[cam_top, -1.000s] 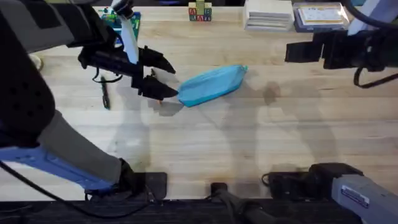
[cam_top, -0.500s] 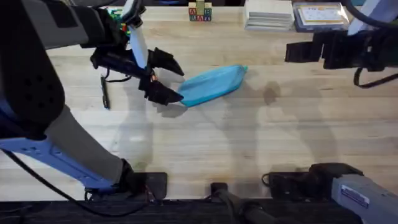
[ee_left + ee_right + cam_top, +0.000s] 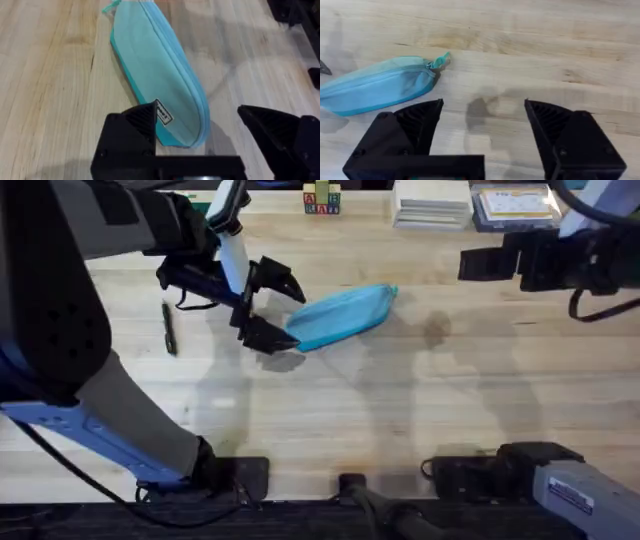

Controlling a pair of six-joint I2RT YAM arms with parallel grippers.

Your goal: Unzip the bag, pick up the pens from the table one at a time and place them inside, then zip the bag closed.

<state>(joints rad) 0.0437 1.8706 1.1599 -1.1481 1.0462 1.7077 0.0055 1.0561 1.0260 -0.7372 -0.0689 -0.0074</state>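
Nearest the bottom edge of the overhead view sit the two arm bases, with bare light wood of the table [image 3: 400,410] stretching up from them. Higher, left of centre, the left gripper [image 3: 277,308] hangs at the lower-left end of the bag [image 3: 343,317], its black fingers [image 3: 268,333] spread wide apart and holding nothing. In the left wrist view the fingers straddle that near end of the bag [image 3: 155,75]: one finger [image 3: 131,135] stands in front of the fabric by a small label, the other is off to the side over bare wood. Whether either finger touches the fabric cannot be told.

The bag lies flat and slanted, its lower-left end near the centre-left of the overhead frame and its tip rising toward the upper middle. Its zipper runs along the length and looks closed, with the pull tab at the far tip.

To the left of the gripper, a black pen [image 3: 169,329] lies on the table at the left of the frame, well apart from the bag.

At the upper right, the right gripper [image 3: 480,264] hovers well clear of the bag, and in the right wrist view its fingers [image 3: 415,125] stand wide open and empty, with the bag's zipper tab [image 3: 440,61] beyond them.

Along the top edge sit toy blocks [image 3: 321,199] and stacked books [image 3: 432,202].
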